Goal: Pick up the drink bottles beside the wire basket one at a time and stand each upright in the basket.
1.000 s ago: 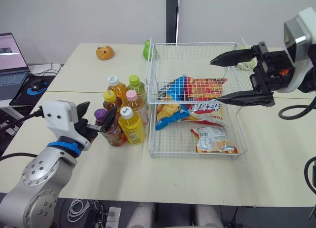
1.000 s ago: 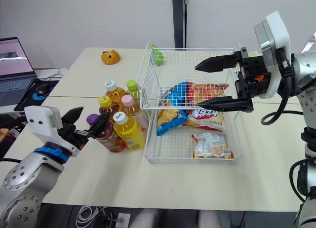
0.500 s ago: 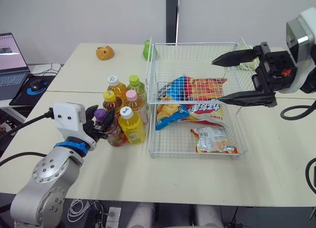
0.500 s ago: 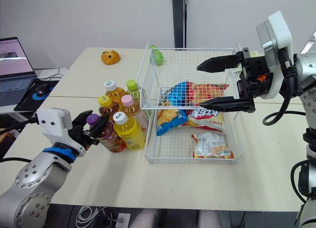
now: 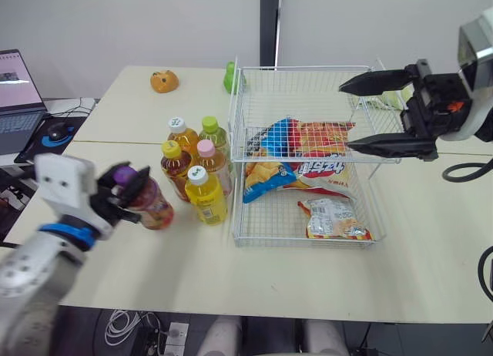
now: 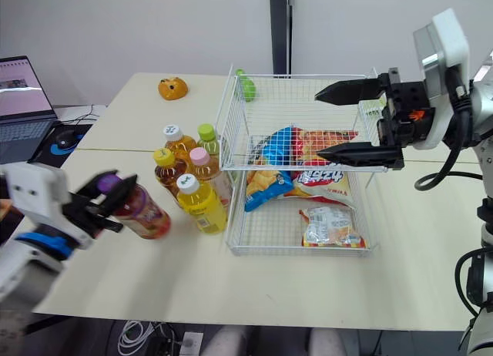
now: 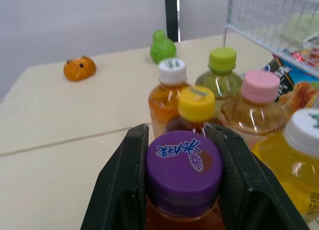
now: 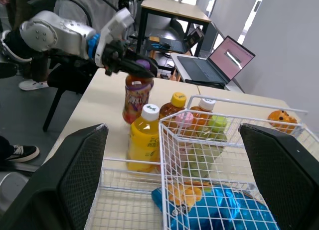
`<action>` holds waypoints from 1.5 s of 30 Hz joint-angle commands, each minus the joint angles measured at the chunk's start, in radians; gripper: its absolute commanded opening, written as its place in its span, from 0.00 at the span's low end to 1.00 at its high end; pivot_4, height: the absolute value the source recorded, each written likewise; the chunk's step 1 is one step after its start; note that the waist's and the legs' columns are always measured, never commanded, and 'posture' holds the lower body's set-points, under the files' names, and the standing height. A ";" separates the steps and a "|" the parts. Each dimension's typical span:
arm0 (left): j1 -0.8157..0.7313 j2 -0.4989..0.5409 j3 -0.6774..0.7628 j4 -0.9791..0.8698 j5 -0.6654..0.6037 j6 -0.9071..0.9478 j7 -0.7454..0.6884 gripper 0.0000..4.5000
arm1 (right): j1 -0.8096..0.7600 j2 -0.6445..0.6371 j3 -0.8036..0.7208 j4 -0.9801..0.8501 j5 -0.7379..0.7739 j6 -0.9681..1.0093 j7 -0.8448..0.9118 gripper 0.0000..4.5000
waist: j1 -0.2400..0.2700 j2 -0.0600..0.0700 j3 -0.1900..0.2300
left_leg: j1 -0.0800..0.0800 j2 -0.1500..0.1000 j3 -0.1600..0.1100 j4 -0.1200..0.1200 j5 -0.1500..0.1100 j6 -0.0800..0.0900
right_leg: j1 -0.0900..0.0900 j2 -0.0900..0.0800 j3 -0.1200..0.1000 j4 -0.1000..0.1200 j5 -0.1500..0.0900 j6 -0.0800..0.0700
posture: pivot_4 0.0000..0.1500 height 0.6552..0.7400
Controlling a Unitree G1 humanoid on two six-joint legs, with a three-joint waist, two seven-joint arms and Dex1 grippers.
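Head camera: the left gripper (image 5: 125,185) clamps a purple-capped bottle (image 5: 148,206) at the cap, tilted over the counter (image 5: 231,271), apart from five bottles (image 5: 199,159) standing beside the wire basket (image 5: 308,69). The right gripper (image 5: 347,115) hangs spread wide above the basket. Left wrist: black fingers (image 7: 122,190) flank the purple cap, touching it. Right wrist: fingers (image 8: 75,175) gape wide, gripping nothing.

Purple-capped bottle (image 5: 146,203) tilted, 5 bottles (image 5: 206,162) upright beside basket (image 5: 293,69)
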 commanded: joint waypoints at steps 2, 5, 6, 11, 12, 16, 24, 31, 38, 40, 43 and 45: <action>-0.168 0.238 0.142 0.186 -0.195 0.092 -0.109 0.30 | 0.015 -0.035 -0.059 -0.007 -0.007 -0.013 -0.017 1.00 | 0.000 0.000 0.000 | 0.000 0.000 0.000 0.000 0.000 0.000 | 0.000 0.000 0.000 0.000 0.000 0.000 | 1.00 1.00; -0.351 0.400 0.077 0.382 -0.251 0.111 -0.172 0.30 | 0.039 -0.052 -0.083 -0.022 -0.001 0.002 -0.032 1.00 | -0.005 -0.001 0.001 | 0.000 0.000 0.000 0.000 0.000 0.000 | -0.001 0.001 0.000 0.001 0.000 0.000 | 1.00 1.00; -0.413 0.438 0.035 0.439 -0.255 0.102 -0.190 0.30 | 0.046 -0.055 -0.090 -0.028 0.001 0.004 -0.041 1.00 | -0.007 -0.001 0.001 | 0.000 0.000 0.002 -0.001 0.000 0.000 | -0.002 0.001 0.002 0.001 0.000 0.000 | 1.00 1.00; -0.962 0.443 -0.360 0.689 -0.214 0.079 -0.267 0.30 | 0.134 -0.090 -0.169 -0.083 0.017 0.027 -0.095 1.00 | -0.005 -0.002 0.002 | -0.001 0.000 0.002 -0.001 0.000 0.000 | -0.004 0.002 0.001 0.004 0.000 0.000 | 1.00 1.00; -1.087 0.401 -0.441 0.733 -0.177 0.089 -0.287 0.30 | 0.158 -0.100 -0.193 -0.101 0.023 0.036 -0.109 1.00 | -0.003 -0.002 0.002 | -0.002 0.000 0.002 0.000 0.000 -0.001 | -0.004 0.002 0.000 0.004 0.000 0.000 | 1.00 1.00; -1.455 0.192 -0.678 0.913 0.013 0.067 -0.402 0.30 | 0.266 -0.129 -0.302 -0.185 0.057 0.080 -0.170 1.00 | 0.004 -0.002 0.002 | -0.009 0.000 0.002 0.009 0.000 -0.001 | -0.005 0.005 -0.001 0.005 0.002 0.002 | 1.00 1.00; -1.768 -0.202 -0.827 1.302 0.315 -0.158 -0.560 0.30 | 0.417 -0.118 -0.464 -0.356 0.173 0.168 -0.333 1.00 | -0.024 -0.004 0.004 | -0.011 -0.001 0.003 0.014 0.000 -0.001 | -0.006 0.004 0.002 0.007 0.004 0.005 | 1.00 1.00; -1.835 -0.506 -0.819 1.597 0.484 -0.446 -0.538 0.30 | 0.448 -0.116 -0.507 -0.415 0.212 0.175 -0.460 1.00 | -0.030 -0.004 0.004 | -0.014 -0.001 0.004 0.014 0.000 0.000 | -0.009 0.002 0.003 0.007 0.004 0.005 | 1.00 1.00; -1.846 -0.719 -0.795 1.809 0.600 -0.614 -0.455 0.30 | 0.485 -0.106 -0.537 -0.469 0.238 0.172 -0.575 1.00 | -0.031 -0.005 0.005 | -0.020 -0.003 0.005 0.016 0.001 0.000 | -0.015 0.002 0.002 0.009 0.004 0.006 | 1.00 1.00; -1.851 -0.744 -0.781 1.837 0.619 -0.634 -0.448 0.30 | 0.494 -0.108 -0.544 -0.478 0.251 0.171 -0.594 1.00 | -0.032 -0.005 0.005 | -0.021 -0.003 0.006 0.016 0.001 0.000 | -0.015 0.002 0.002 0.009 0.004 0.006 | 1.00 1.00; -1.858 -0.770 -0.766 1.867 0.649 -0.655 -0.446 0.30 | 0.510 -0.115 -0.554 -0.489 0.270 0.169 -0.615 1.00 | -0.033 -0.005 0.005 | -0.021 -0.002 0.007 0.016 0.001 0.000 | -0.016 0.002 0.002 0.009 0.004 0.006 | 1.00 1.00; -1.865 -0.787 -0.761 1.886 0.668 -0.662 -0.440 0.30 | 0.521 -0.118 -0.565 -0.497 0.279 0.170 -0.626 1.00 | -0.031 -0.005 0.005 | -0.021 -0.003 0.006 0.016 0.001 0.001 | -0.016 0.002 0.002 0.009 0.004 0.006 | 1.00 1.00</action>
